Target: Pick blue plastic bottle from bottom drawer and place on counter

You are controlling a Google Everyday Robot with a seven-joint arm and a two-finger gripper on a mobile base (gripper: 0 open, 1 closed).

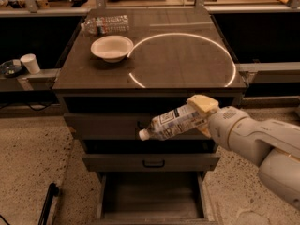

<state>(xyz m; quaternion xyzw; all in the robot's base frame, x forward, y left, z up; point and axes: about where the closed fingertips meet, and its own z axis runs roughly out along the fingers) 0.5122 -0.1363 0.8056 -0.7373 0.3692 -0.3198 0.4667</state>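
Note:
The blue plastic bottle with its pale speckled label and white cap lies tilted in my gripper, cap pointing left and down. The gripper is shut on the bottle's base end and holds it in the air in front of the top drawer, just below the counter's front edge. The counter is the dark square top with a bright white arc. The bottom drawer is pulled open below, its grey tray bare.
A white bowl sits on the counter's left side. A clear ribbed water bottle lies at the back left. A white cup stands on a ledge at far left. The two upper drawers are shut.

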